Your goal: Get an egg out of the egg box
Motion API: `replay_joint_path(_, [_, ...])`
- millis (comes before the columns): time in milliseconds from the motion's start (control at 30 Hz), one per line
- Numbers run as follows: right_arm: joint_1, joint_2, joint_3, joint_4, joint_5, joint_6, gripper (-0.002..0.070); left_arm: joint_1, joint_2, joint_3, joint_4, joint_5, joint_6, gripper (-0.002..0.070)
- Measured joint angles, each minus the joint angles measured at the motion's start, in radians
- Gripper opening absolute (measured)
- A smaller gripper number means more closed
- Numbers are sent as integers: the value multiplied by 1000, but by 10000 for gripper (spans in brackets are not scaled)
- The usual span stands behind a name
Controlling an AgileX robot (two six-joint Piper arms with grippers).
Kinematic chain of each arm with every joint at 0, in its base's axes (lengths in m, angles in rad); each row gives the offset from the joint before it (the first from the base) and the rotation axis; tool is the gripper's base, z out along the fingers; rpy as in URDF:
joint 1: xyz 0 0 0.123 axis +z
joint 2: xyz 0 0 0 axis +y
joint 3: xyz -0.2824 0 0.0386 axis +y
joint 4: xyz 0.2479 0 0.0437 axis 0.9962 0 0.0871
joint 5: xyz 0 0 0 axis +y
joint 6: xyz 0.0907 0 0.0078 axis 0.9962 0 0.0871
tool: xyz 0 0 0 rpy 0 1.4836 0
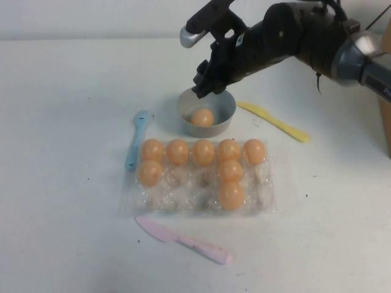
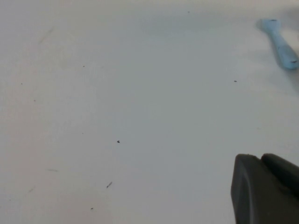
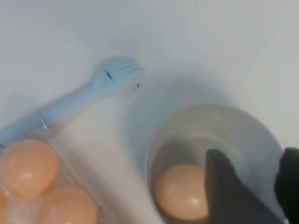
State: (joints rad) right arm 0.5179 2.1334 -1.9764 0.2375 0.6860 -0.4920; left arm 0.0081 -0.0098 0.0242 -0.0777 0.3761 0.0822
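Observation:
The clear plastic egg box [image 1: 183, 196] lies at the table's middle with several peach-orange eggs in its cups, such as one [image 1: 203, 152] in the far row. Another egg [image 1: 202, 117] rests in the grey bowl [image 1: 223, 104] behind the box. My right gripper [image 1: 204, 85] hovers over the bowl's far rim. In the right wrist view it [image 3: 261, 186] is open and empty, with the bowl's egg [image 3: 180, 191] beside one finger. My left gripper [image 2: 260, 158] is parked over bare table, its dark tips together.
A blue fork [image 1: 137, 137] lies left of the bowl, reaching the box's far-left corner. A yellow knife [image 1: 275, 122] lies right of the bowl. A pink knife [image 1: 183, 241] lies in front of the box.

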Motion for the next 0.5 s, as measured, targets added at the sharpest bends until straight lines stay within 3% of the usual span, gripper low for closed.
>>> replay_joint_path(100, [0,-51,-2,44,24,37,99,0,0,0,0,0,0,-3])
replay_joint_path(167, [0,-85,-2,89,45,61,40,0,0,0,0,0,0,-3])
replay_joint_path(333, [0,-152,-2,243,111,19,-8,0,0,0,0,0,0,-3])
replay_joint_path(500, [0,-270,82,445,140,-146,-15,0,0,0,0,0,0,-3])
